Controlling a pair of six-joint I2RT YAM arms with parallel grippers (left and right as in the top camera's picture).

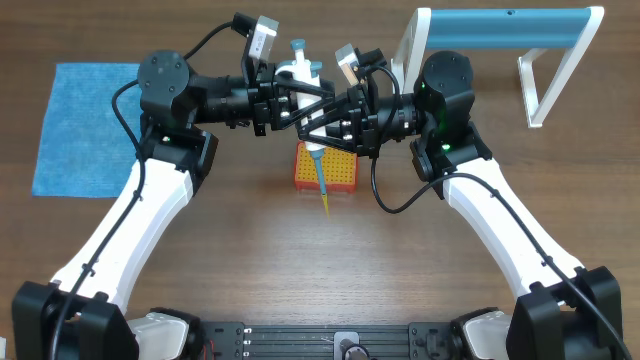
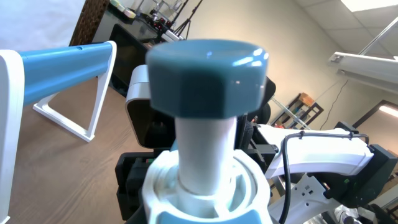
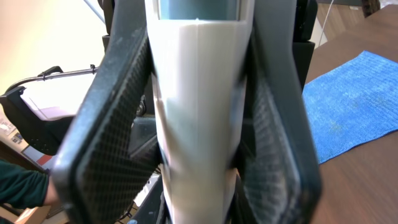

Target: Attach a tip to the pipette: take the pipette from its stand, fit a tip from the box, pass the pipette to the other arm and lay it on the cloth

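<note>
Judging by the top view, I put us at the handover. The white plastic pipette [image 1: 301,72] with its grey-blue plunger cap is off the white-and-blue tube stand [image 1: 500,28]. A slim yellow tip [image 1: 325,203] sits on its nose, pointing down over the orange perforated tip box [image 1: 342,172]. The right gripper [image 1: 327,105] and left gripper [image 1: 281,100] meet at the barrel from either side. What remains, as I read it, is the right gripper's release, the left keeping the pipette; the flat blue cloth [image 1: 85,130] lies well apart at the left of the wood-grain table [image 1: 300,270].

Left wrist view: the glossy, faceted cap [image 2: 208,74] on a smooth white stem looms close. Whether the left gripper has hold I cannot tell.

Right wrist view: the black, mesh-textured fingers [image 3: 93,143] are clamped tight on both flanks of the smooth barrel, with the cloth's nubby weave beyond.
</note>
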